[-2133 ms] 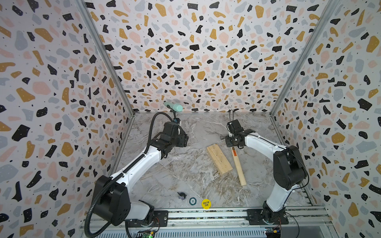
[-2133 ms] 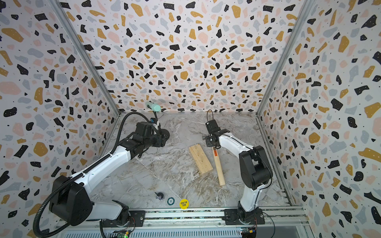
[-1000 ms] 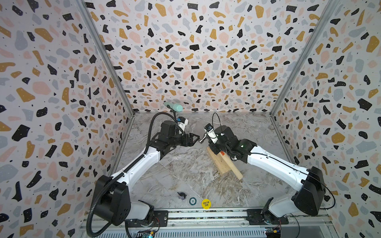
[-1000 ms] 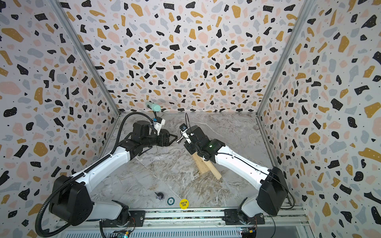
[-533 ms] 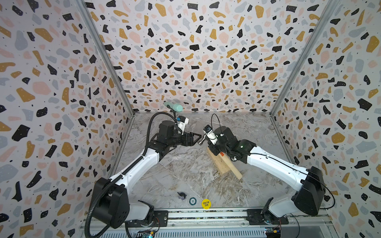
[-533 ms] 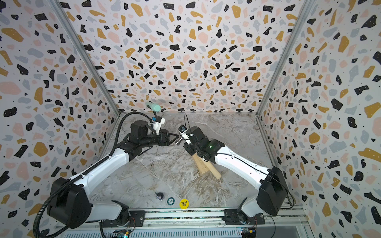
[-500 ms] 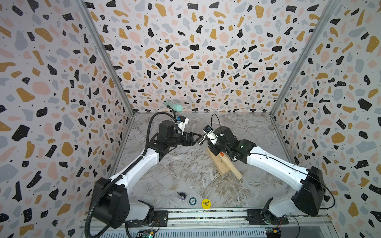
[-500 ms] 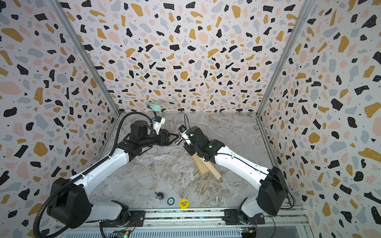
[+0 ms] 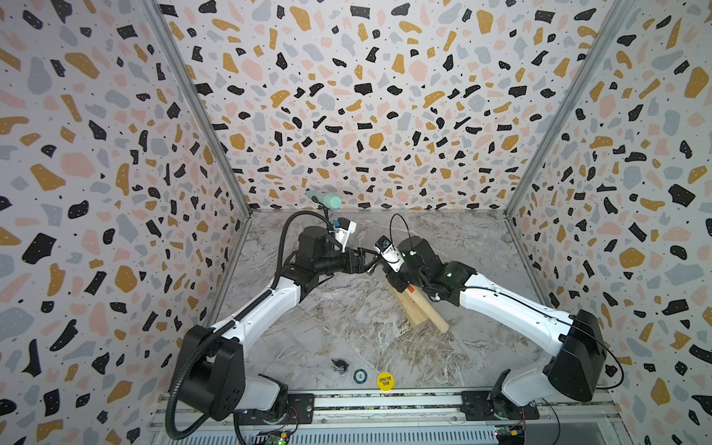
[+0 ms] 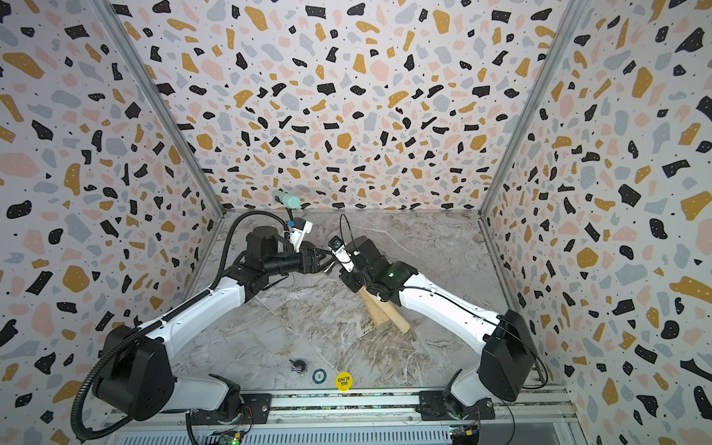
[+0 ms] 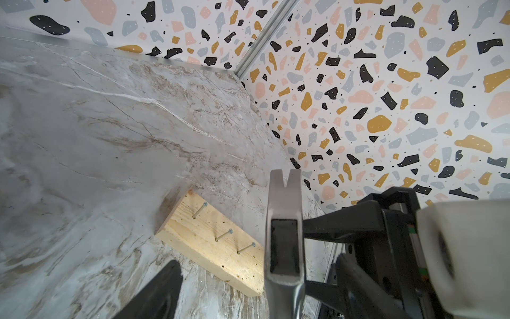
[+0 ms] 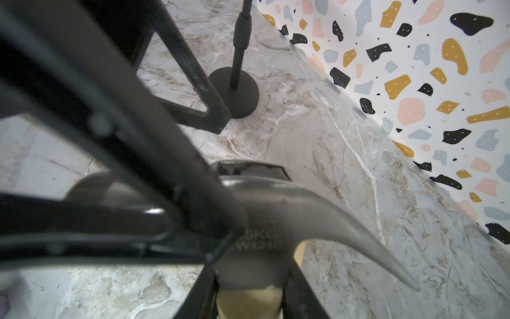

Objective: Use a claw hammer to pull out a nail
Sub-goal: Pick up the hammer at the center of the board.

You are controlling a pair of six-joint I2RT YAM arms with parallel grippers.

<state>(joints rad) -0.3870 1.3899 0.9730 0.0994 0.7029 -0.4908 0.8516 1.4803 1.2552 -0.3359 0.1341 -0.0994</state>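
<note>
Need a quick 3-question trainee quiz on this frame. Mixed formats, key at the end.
1. How many nails stand in the wood block? A) one B) three C) five
2. True or false: a nail is caught in the claw hammer's notch.
3. Which claw grips the hammer's handle?
Key: 1 B. 2 False, the notch is empty. 3 The right claw.
</note>
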